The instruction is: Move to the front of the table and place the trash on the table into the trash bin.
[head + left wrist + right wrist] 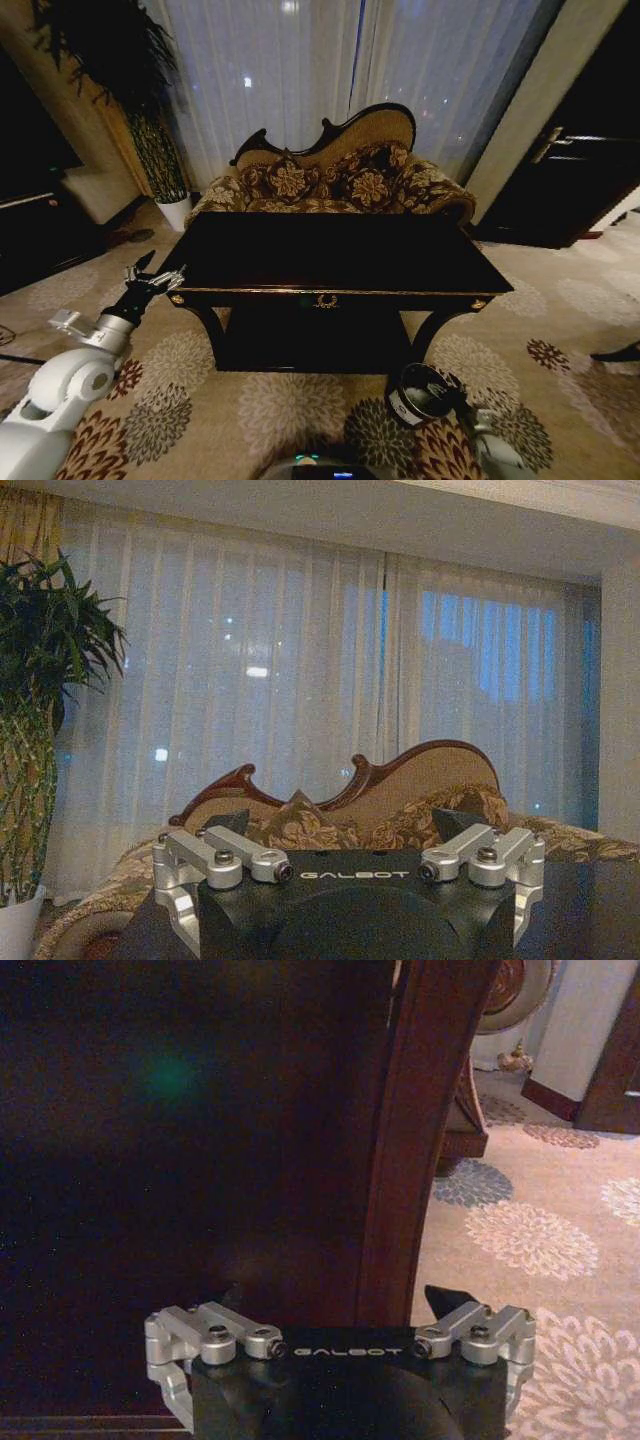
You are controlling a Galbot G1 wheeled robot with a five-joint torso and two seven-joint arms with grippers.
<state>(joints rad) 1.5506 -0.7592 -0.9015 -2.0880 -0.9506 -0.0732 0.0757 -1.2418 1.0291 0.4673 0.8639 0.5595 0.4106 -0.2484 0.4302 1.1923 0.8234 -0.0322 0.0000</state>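
Observation:
The glossy black table [340, 255] with gold trim stands right in front of me, its top dark and bare as far as I can see. The trash is out of view. On the carpet by the table's front right leg sits the small dark trash bin [420, 393]. My left gripper [155, 272] hovers open just off the table's front left corner; the left wrist view has the left gripper [342, 825] with nothing between its fingers. My right arm [495, 450] hangs low beside the bin. The right gripper [338, 1298] is open and faces a curved table leg [400, 1140].
An ornate sofa [335, 180] with patterned cushions stands behind the table, before white curtains. A tall plant in a white pot [175, 210] is at the back left, a dark cabinet [35, 235] at the left, and a dark door [580, 170] at the right. Patterned carpet surrounds the table.

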